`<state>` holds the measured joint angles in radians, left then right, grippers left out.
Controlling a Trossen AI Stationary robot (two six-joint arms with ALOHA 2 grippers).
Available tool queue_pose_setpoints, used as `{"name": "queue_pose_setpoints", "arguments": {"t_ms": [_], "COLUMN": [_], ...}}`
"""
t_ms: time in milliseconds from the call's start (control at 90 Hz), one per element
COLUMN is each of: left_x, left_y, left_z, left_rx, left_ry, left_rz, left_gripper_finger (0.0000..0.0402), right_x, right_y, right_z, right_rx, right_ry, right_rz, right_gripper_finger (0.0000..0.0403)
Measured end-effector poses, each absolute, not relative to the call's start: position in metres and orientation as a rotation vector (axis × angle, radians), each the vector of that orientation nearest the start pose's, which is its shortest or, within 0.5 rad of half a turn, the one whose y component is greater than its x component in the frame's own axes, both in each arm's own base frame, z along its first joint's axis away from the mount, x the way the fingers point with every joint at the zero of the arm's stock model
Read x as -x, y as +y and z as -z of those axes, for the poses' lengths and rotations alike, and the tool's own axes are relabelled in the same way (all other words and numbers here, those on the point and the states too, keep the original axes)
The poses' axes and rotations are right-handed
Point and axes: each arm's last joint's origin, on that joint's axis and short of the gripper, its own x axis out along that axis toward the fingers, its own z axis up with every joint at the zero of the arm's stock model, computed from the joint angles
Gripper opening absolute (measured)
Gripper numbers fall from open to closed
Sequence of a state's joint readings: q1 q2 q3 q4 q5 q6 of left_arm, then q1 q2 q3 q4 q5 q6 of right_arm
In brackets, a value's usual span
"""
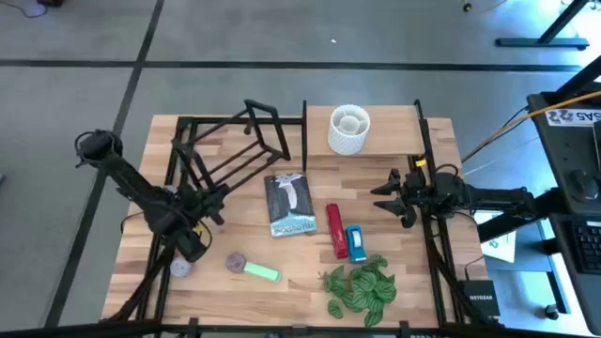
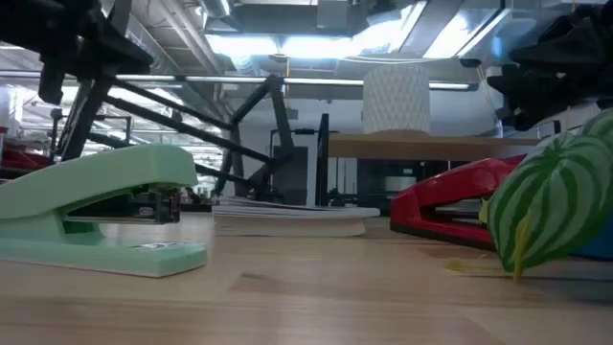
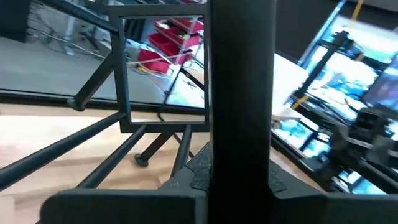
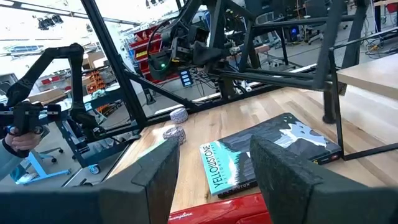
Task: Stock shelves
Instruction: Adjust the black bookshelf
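one white cup (image 1: 349, 129) stocked on wood shelf board (image 1: 385, 122), book (image 1: 290, 204) and staplers (image 1: 335, 230) waiting on tabletop (image 1: 282, 300); left pincer (image 1: 208, 202) clamped on tipped black rack (image 1: 230, 150), right pincer (image 1: 390, 195) apart beside board.

"YELLOWSTONE" on the book (image 4: 261, 155); "NETGEAR" on black box (image 1: 479, 297)

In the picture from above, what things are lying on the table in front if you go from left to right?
Tape roll → green stapler → book → red stapler → blue stapler. The plant's leaves lie in front of the staplers, so its place in the order is unclear.
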<state>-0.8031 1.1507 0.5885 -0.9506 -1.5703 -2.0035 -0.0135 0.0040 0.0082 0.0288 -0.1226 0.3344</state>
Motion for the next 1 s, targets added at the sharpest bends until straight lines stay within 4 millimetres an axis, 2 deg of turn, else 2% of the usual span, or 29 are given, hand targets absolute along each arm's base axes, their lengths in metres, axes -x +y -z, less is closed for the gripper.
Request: {"name": "queue_pose_setpoints", "arguments": {"t_ms": [222, 544, 900, 1000], "left_x": [-0.117, -0.101, -0.100, -0.103], "left_y": [-0.087, -0.069, -0.065, -0.063], "left_z": [-0.188, -0.155, -0.155, -0.154], "left_rx": [0.440, 0.561, 0.617, 0.627], "left_ry": [-0.173, -0.225, -0.246, -0.240], "left_rz": [-0.718, -0.707, -0.723, -0.754], "left_gripper_finger": [0.0029, 0.0029, 0.0030, 0.0060], "right_x": [-0.097, -0.097, -0.097, -0.097], "right_y": [0.002, 0.002, 0.002, 0.002], "right_z": [-0.169, -0.169, -0.169, -0.169], "right_rx": [-0.332, -0.332, -0.331, -0.331], "right_ry": [-0.014, -0.014, -0.014, -0.014], "right_rz": [-0.113, -0.114, -0.114, -0.114], "right_gripper_finger": [0.0182, 0.0182, 0.0182, 0.0182]}}
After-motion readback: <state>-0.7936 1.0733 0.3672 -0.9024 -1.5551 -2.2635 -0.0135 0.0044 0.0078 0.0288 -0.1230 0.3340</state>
